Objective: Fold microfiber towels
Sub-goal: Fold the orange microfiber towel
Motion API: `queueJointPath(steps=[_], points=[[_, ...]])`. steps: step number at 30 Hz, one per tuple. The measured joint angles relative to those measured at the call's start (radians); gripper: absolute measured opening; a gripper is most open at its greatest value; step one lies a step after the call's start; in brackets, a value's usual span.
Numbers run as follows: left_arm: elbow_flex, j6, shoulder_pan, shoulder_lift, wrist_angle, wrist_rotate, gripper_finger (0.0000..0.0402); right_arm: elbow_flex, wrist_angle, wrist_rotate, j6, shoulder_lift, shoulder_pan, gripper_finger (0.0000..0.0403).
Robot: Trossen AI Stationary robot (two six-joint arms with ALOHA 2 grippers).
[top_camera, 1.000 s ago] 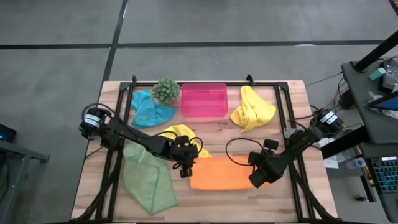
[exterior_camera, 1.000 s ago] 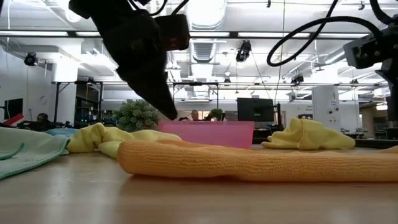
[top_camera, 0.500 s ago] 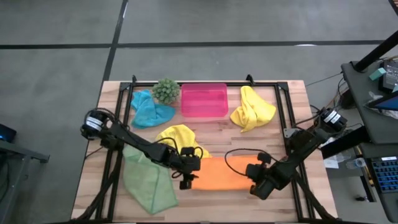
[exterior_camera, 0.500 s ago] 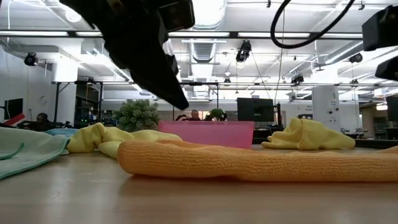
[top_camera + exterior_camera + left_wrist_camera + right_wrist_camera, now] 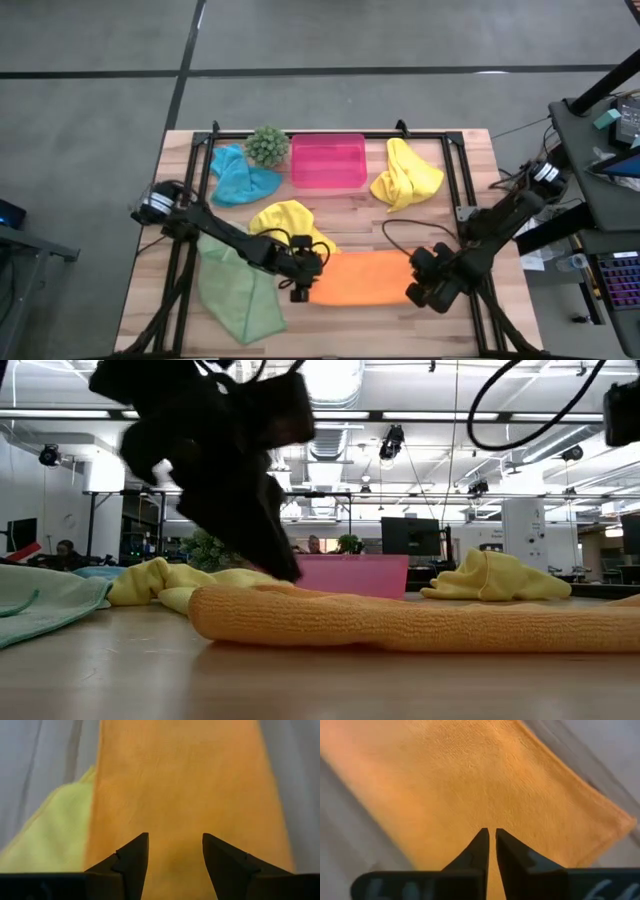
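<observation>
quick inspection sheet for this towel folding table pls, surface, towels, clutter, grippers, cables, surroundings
surface: wooden table with a black frame.
job's things: orange towel folded flat at the near edge; yellow towel bunched behind it; second yellow towel bunched at the far right; teal towel crumpled at the far left; green towel spread at the near left.
clutter: pink tray and plant at the far edge.
grippers: left gripper open over the orange towel's left end; right gripper nearly shut over its right end, nothing held.
cables: looped on both arms.
surroundings: grey floor; desk with gear at the right.
</observation>
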Motion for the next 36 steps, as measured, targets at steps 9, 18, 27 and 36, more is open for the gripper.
queueJointPath(steps=[9,18,27,36], points=[[-0.023,0.121,0.076,-0.093,-0.179,-0.247,0.0171,-0.007,-0.005,0.191,-0.011,-0.077,0.021,0.0068],[-0.098,0.13,0.158,-0.041,-0.169,-0.236,0.0171,-0.009,-0.084,0.057,0.233,-0.06,0.037,0.0095],[-0.147,0.03,0.169,-0.056,-0.276,-0.258,0.0171,-0.054,-0.117,-0.004,0.381,-0.059,0.056,0.0178],[-0.152,0.017,0.169,-0.089,-0.356,-0.288,0.0171,-0.127,-0.033,-0.073,0.437,-0.06,0.056,0.0252]])
